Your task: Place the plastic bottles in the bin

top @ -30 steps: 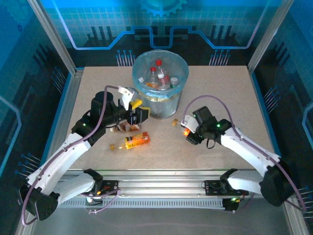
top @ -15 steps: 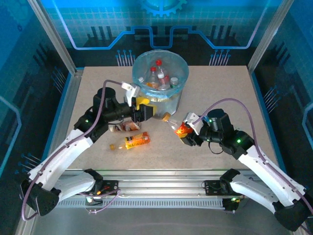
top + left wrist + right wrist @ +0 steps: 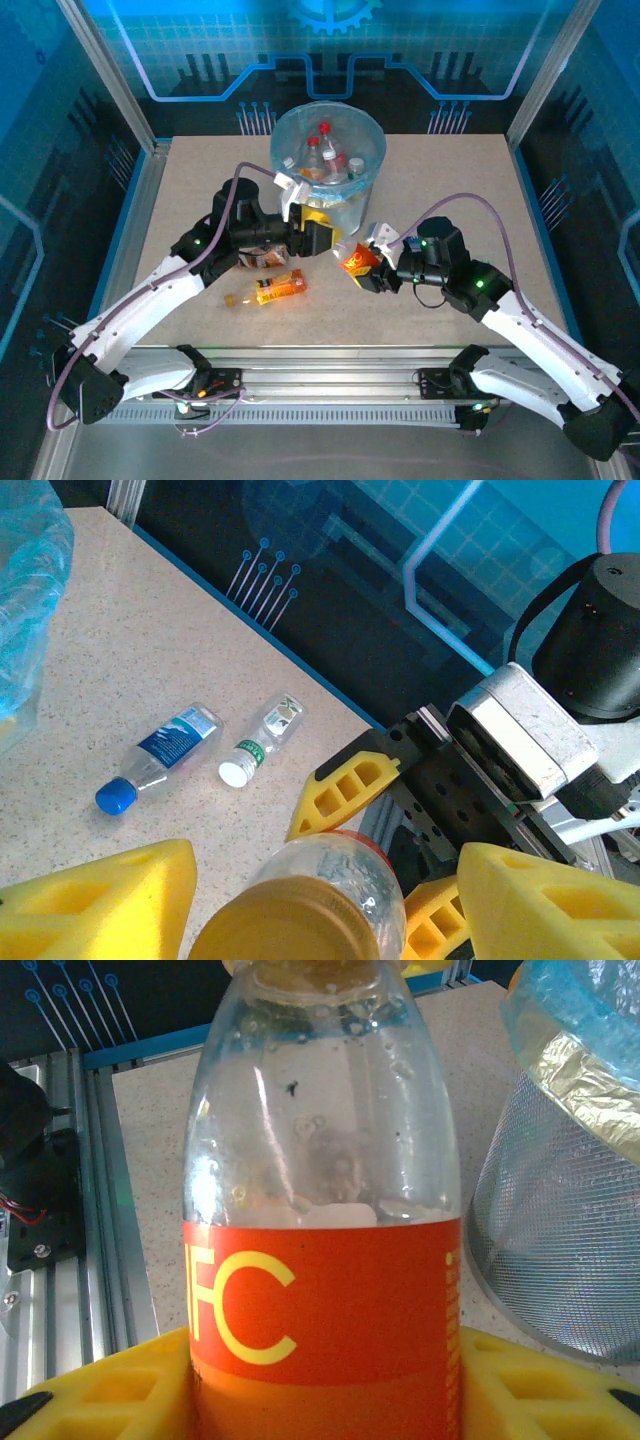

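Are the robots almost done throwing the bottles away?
Partly. Several bottles already sit in the bin. The right gripper holds an orange-labelled bottle near it, the open left gripper around its cap. Left on the table: an orange bottle, a brown one, a blue-capped one, a white-capped one.

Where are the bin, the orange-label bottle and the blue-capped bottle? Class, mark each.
bin (image 3: pixel 354 208), top view, front wall.
orange-label bottle (image 3: pixel 320 1310), right wrist view, its label.
blue-capped bottle (image 3: pixel 176 734), left wrist view, its label.

Orange-labelled bottle (image 3: pixel 322 1312), pale-blue bin (image 3: pixel 362 198)
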